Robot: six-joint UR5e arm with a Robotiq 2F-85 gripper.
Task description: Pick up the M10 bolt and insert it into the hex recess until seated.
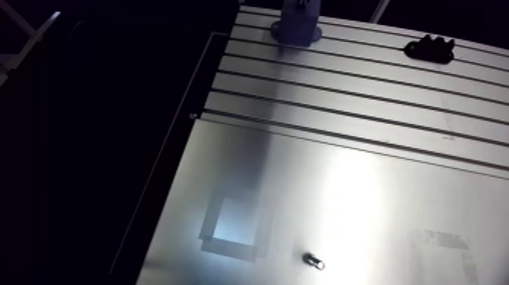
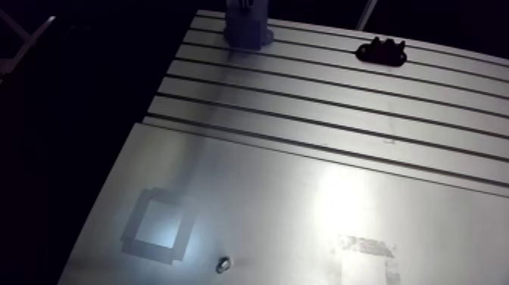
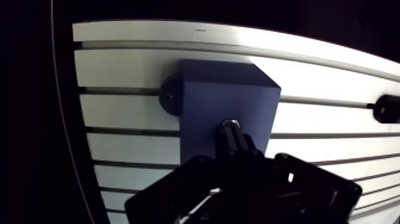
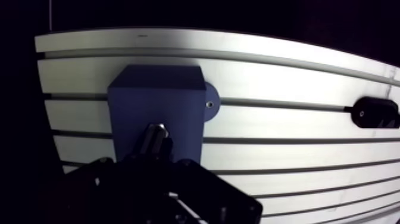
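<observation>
In the wrist view a metal bolt (image 3: 230, 130) sticks out from between the dark fingers of my gripper (image 3: 236, 150), which is shut on it. The bolt's far end sits against the near face of a blue block (image 3: 226, 98) mounted on the slotted table (image 3: 131, 65). The recess itself is hidden behind the bolt's end. In the arm view the same blue block (image 1: 297, 26) stands at the far edge of the table, and the gripper does not show clearly there.
A second small metal cylinder (image 1: 314, 261) lies on the smooth plate near the front. A black fixture (image 1: 429, 49) sits on the slots to the right of the block. Two taped squares (image 1: 231, 227) (image 1: 447, 246) mark the plate.
</observation>
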